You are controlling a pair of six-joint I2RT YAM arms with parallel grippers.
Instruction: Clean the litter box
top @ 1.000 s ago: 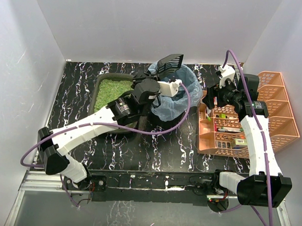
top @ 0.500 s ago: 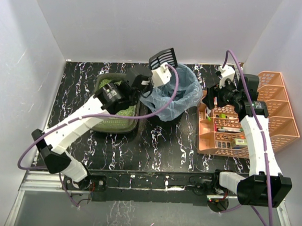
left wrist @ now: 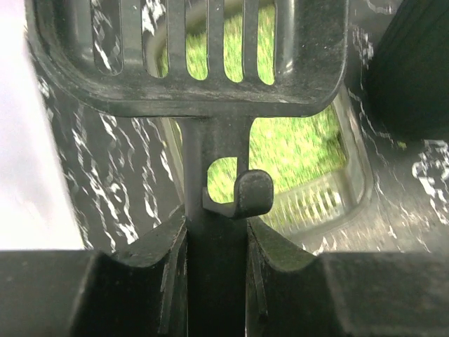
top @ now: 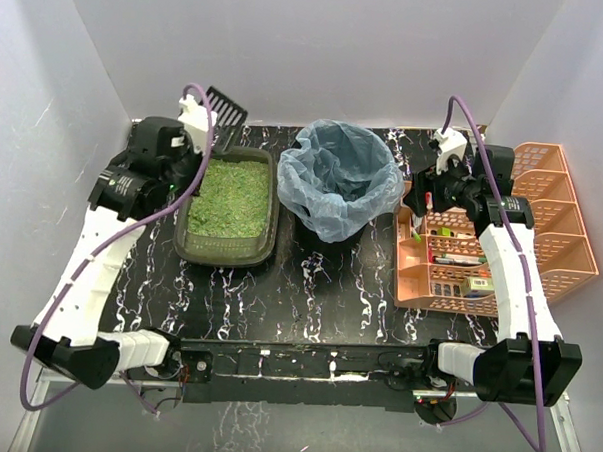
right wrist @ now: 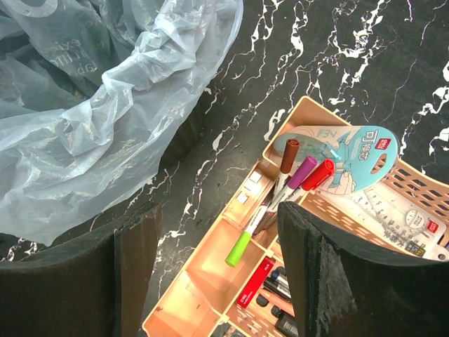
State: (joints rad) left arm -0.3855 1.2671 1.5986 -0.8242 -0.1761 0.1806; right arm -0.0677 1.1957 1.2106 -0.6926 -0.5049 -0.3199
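The left claw (left wrist: 216, 253) is pressed together on the handle of the slatted scoop (left wrist: 189, 56). It grips low on the handle, so the head projects ahead of the claw, free to dig. The litter box (left wrist: 302, 151) lies below and beyond this claw, its green litter showing through the slats; the claw is judged to be placed for a pass through the litter.

The right claw (right wrist: 210, 274) is spread and holds nothing. The bag-lined bin (right wrist: 91, 91) is on its left and the orange organiser (right wrist: 189, 298) beneath and to its right, so it is presumably parked clear of the working arm.

Only the overhead view shows the layout on the surface (top: 319, 287): box, bin and organiser in 1 row. The left wrist view confirms the grip.
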